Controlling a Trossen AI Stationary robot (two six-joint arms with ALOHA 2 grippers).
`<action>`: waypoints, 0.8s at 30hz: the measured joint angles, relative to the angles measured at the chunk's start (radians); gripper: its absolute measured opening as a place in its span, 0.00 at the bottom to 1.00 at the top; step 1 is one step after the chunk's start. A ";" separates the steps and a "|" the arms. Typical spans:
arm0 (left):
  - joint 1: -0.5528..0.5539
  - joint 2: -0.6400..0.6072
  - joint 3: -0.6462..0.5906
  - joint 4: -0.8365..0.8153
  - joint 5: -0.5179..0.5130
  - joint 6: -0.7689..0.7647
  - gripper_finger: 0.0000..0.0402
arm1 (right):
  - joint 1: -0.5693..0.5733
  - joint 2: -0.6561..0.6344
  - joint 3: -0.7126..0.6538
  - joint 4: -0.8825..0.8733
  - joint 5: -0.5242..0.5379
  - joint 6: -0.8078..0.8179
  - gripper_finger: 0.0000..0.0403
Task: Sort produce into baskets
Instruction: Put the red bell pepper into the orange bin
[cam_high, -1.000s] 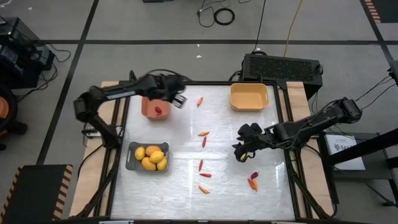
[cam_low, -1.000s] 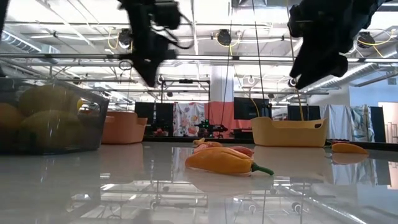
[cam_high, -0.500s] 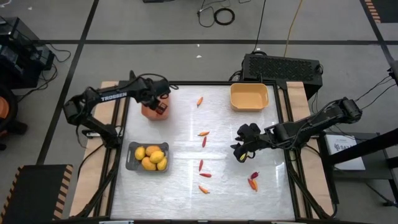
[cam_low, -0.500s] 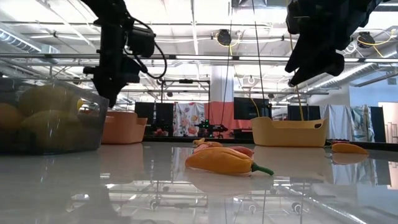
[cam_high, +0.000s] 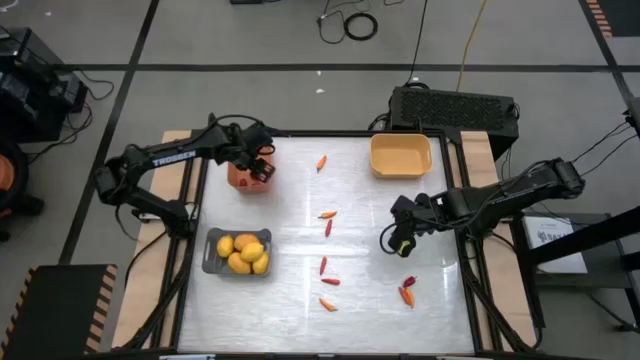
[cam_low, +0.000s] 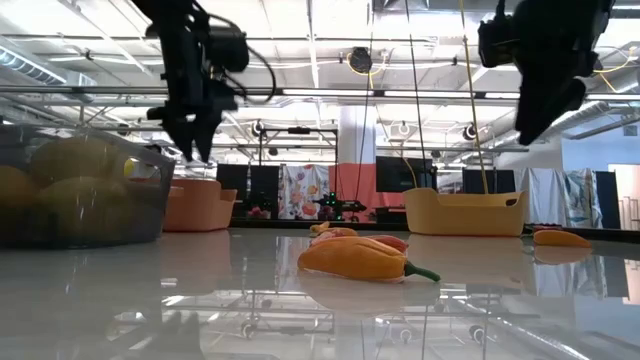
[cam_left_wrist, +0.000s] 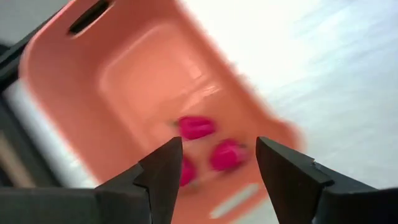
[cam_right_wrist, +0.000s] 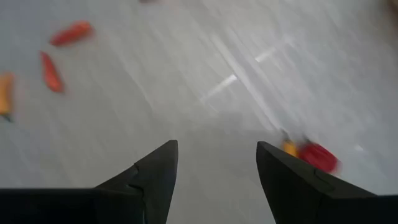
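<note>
My left gripper (cam_high: 262, 168) (cam_left_wrist: 217, 146) hangs open over the salmon-orange basket (cam_high: 243, 175) at the far left. Three dark red pieces (cam_left_wrist: 197, 127) lie on that basket's floor, and nothing is between the fingers. The grey basket (cam_high: 212, 262) at the near left holds several yellow fruits (cam_high: 243, 253). The yellow-orange basket (cam_high: 400, 157) stands at the far right. My right gripper (cam_high: 392, 243) (cam_right_wrist: 216, 149) hovers open above the bare table at the right. It is a little farther from me than a dark red piece (cam_high: 408, 282) (cam_right_wrist: 318, 156) and an orange pepper (cam_high: 406, 295).
Slim orange and red peppers lie loose down the table's middle (cam_high: 321, 162), (cam_high: 327, 214), (cam_high: 328, 228), (cam_high: 323, 265), (cam_high: 327, 304). In the low view one orange pepper (cam_low: 360, 258) lies close in front. A black box (cam_high: 455, 108) sits beyond the far edge.
My left gripper has moved toward the table's left edge, from beside the salmon-orange basket to above it, and has opened there. My right gripper has shifted a little toward the right edge, staying open.
</note>
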 joint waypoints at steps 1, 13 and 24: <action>-0.004 -0.020 0.000 0.017 0.022 -0.001 0.53 | -0.005 0.000 0.008 -0.039 -0.001 -0.014 0.52; -0.299 -0.191 0.001 0.378 0.203 -0.033 0.53 | -0.198 0.005 -0.066 -0.170 0.024 0.316 0.52; -0.536 -0.173 0.002 0.459 0.103 -0.035 0.53 | -0.315 0.010 -0.161 -0.041 0.028 0.351 0.61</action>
